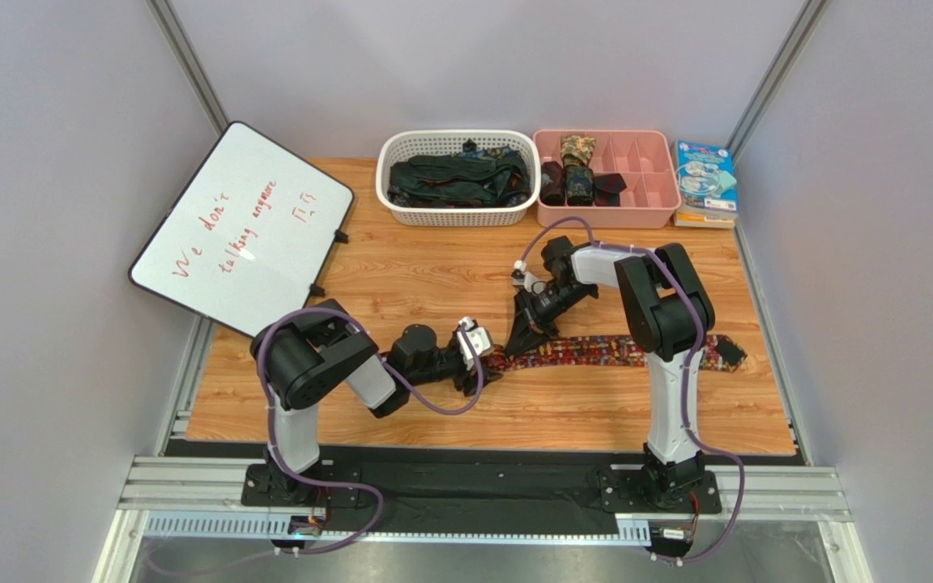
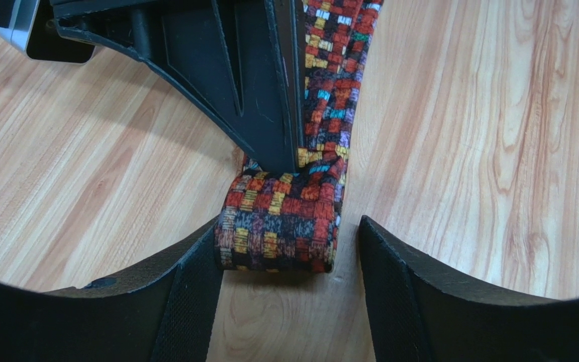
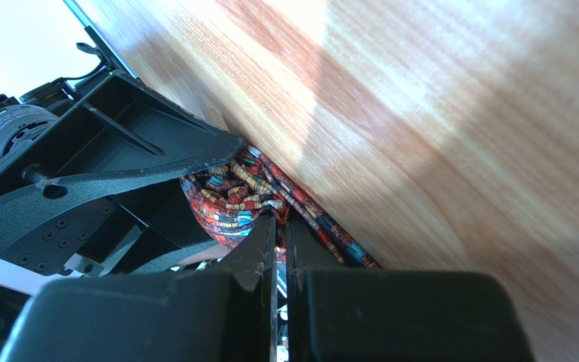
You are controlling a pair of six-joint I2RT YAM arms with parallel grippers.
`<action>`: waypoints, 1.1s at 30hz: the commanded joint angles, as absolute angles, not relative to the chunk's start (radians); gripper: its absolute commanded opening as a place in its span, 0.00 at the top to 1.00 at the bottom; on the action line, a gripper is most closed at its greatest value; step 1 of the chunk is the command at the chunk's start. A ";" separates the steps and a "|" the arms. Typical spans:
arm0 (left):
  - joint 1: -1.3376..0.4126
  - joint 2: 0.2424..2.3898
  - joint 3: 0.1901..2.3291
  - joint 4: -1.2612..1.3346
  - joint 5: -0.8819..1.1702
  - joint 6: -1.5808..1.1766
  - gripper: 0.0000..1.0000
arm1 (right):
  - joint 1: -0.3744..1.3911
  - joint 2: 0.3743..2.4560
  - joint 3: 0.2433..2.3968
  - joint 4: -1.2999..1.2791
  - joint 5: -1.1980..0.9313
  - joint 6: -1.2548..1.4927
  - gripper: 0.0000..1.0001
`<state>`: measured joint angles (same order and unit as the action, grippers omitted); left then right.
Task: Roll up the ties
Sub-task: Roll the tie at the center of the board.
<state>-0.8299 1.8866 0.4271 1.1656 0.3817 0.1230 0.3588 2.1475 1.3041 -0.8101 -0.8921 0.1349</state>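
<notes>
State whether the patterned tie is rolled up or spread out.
Mostly spread: the patterned tie has only its end curled over; the rest lies flat along the table.

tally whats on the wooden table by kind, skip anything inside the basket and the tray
multicoloured patterned fabric necktie: 1
white slotted plastic basket: 1
pink divided plastic tray: 1
white rectangular whiteboard with red writing: 1
blue printed pack: 1
total: 5

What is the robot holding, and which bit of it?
Tie gripped near its curled end: open left hand straddles the patterned tie at its fold; shut right hand pinches it.
</notes>
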 commanded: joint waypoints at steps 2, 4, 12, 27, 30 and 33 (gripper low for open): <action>-0.834 1.971 0.451 1.261 0.439 0.075 0.30 | 0.377 2.244 1.269 -0.706 -0.554 0.110 1.00; -0.834 2.002 0.456 1.273 0.434 0.060 0.32 | 0.377 2.246 1.267 -0.706 -0.548 0.115 1.00; -0.834 2.002 0.462 1.261 0.439 0.061 0.52 | 0.383 2.250 1.276 -0.709 -0.526 0.123 1.00; -0.841 1.828 0.738 0.300 0.331 0.356 0.93 | 0.318 2.094 1.316 -0.813 -0.650 0.054 0.66; -0.853 1.853 0.824 0.149 0.264 0.397 0.95 | 0.266 2.068 1.328 -0.864 -0.676 0.026 0.64; -0.877 1.879 0.922 0.022 0.212 0.429 0.96 | 0.229 2.034 1.319 -0.885 -0.741 0.026 0.62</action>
<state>-0.8574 1.8286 0.8433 0.3458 0.3405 0.3294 0.2760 2.0815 1.3140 -0.8608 -0.8040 0.0860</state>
